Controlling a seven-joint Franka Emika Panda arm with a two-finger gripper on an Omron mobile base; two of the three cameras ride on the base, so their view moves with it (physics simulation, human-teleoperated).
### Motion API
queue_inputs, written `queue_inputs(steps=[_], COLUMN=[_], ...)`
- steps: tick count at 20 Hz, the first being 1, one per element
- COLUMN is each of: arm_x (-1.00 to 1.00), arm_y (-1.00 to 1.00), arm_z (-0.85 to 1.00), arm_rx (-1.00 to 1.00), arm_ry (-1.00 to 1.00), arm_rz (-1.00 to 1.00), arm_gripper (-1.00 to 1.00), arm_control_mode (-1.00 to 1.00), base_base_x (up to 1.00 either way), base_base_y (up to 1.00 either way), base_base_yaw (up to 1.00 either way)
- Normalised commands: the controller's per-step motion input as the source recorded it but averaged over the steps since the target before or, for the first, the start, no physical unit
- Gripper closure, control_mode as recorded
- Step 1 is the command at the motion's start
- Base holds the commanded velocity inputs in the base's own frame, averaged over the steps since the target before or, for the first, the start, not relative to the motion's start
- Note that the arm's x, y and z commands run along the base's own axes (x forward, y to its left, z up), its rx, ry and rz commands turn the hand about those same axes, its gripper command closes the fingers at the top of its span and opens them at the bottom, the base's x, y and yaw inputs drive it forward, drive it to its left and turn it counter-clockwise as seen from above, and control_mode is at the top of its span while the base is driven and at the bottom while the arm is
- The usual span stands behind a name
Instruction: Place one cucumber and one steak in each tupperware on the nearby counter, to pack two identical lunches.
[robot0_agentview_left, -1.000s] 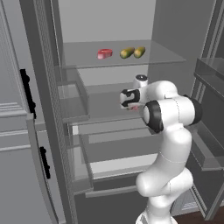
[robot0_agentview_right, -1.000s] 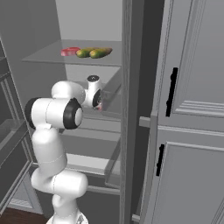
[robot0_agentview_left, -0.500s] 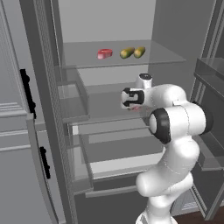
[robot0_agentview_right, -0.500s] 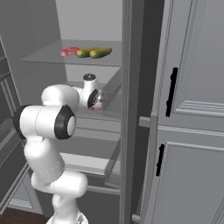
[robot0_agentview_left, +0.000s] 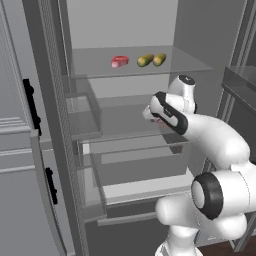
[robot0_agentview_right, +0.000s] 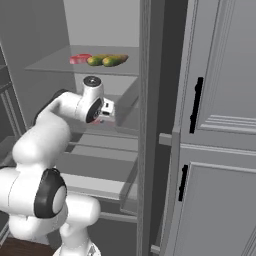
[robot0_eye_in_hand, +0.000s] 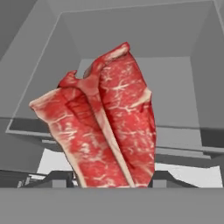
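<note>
Hand view shows the tool (robot0_eye_in_hand: 113, 186) clamped on the marbled steak (robot0_eye_in_hand: 105, 127); its arm is still inside the fridge, where two cucumbers (robot0_agentview_left: 152, 60) remain; packing can begin.

White arm (robot0_agentview_left: 220, 142), dark joints

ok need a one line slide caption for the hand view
Marbled red steak held upright in the pincer, seen close against the grey fridge interior.
</note>
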Motion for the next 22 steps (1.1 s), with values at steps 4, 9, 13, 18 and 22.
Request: queue_inputs(steps=[4,9,13,18,22], arm_x=[-1.00,-1.00,-1.00,-0.95,-0.65], arm_y=[0.00,0.05,0.22,0.29,0.15], arm_z=[0.50,0.21,-0.03,0.00,0.00], arm_rx=[0.00,-0.09,-0.20,-0.14,-0.02], arm_ry=[0.00,0.00,0.00,0.00,0.00], arm_rz=[-0.10,-0.07,0.03,0.05,0.07], arm_gripper=[1.00,1.00,1.00,1.00,1.00], arm_control_mode=[-1.00,-1.00,-1.00,-1.00,1.00], base_base_x=[0.00,0.00,0.00,0.00,-0.24], base_base_y=[0.00,0.00,0.00,0.00,0.02], base_base_yaw=[0.00,0.00,0.00,0.00,0.02])
